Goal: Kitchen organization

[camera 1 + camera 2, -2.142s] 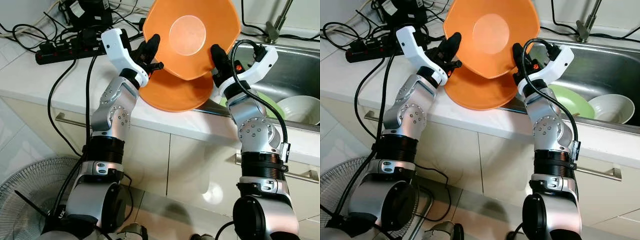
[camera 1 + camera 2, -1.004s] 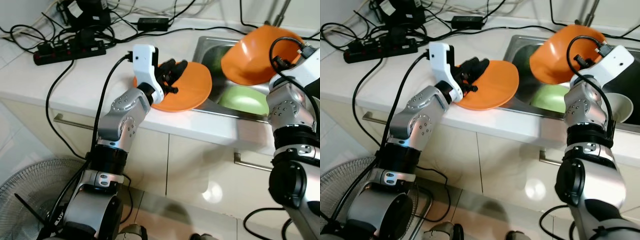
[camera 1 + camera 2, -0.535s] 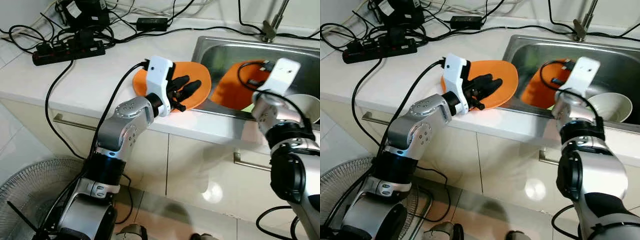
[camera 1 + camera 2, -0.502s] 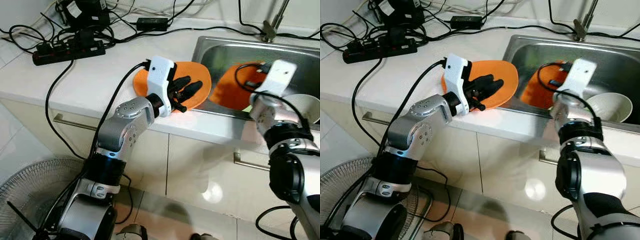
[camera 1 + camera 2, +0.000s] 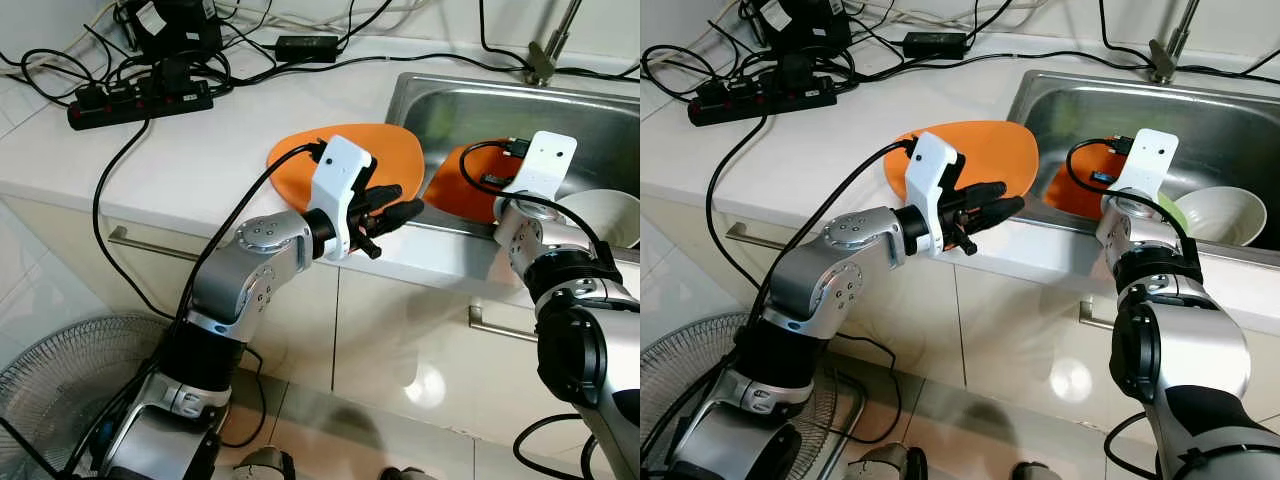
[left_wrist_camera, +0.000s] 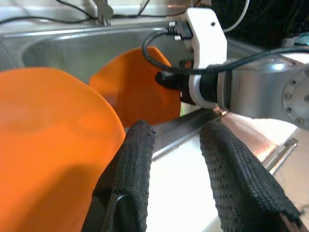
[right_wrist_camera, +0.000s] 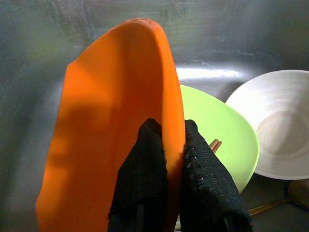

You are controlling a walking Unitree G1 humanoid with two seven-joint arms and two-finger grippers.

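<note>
An orange bowl (image 7: 111, 130) stands on edge inside the sink (image 5: 480, 110), at its left side, with its rim pinched between the two black fingers (image 7: 145, 174) of the right gripper (image 7: 166, 145), which is closed on it. Just to the right of the bowl in the sink lie a green bowl (image 7: 227, 140) and a white bowl (image 7: 277, 125), the green one touching the orange one and partly over the white one; a wooden stick (image 7: 263, 208) shows at the sink bottom. A second orange dish (image 5: 345, 160) lies flat on the counter (image 5: 180, 150), its right edge reaching the sink rim. The left gripper (image 5: 395, 212) hangs over the front edge of the counter just in front of that dish, its fingers (image 6: 135, 169) spread apart and holding nothing. A black power strip (image 5: 135, 100) with tangled cables (image 5: 260, 30) sits at the back left of the counter, a tap (image 5: 545, 50) stands behind the sink, and a fan (image 5: 60, 390) rests on the floor beside the cabinets (image 5: 400, 330)
</note>
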